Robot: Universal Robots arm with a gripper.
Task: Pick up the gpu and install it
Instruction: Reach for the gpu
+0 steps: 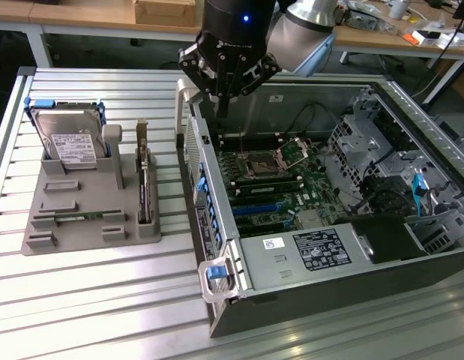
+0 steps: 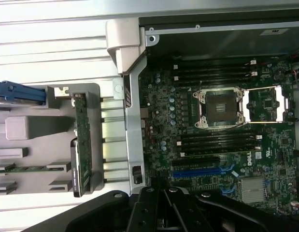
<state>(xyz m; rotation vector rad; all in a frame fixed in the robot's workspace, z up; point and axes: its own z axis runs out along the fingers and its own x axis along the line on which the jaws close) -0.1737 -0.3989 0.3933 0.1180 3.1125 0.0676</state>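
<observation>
The gpu (image 1: 144, 193) is a thin dark card standing on edge in a slot at the exterior view's right side of a grey holder (image 1: 82, 225). The wrist view shows the gpu (image 2: 83, 140) at the left, its silver bracket at one end. My gripper (image 1: 222, 105) hangs above the far left corner of the open computer case (image 1: 217, 225), over the case wall and to the exterior view's right of the gpu. Its black fingers (image 2: 148, 208) are shut together with nothing between them. The motherboard (image 2: 212, 145), with a blue slot (image 2: 197, 171), lies beneath.
A silver hard drive (image 1: 67, 142) stands at the back of the holder and a slim green memory stick (image 1: 70, 218) lies in its front. Inside the case are a CPU socket (image 1: 265, 161), a power supply (image 1: 306, 251) and drive cages (image 1: 389, 165). The ribbed metal table (image 1: 104, 300) surrounds them.
</observation>
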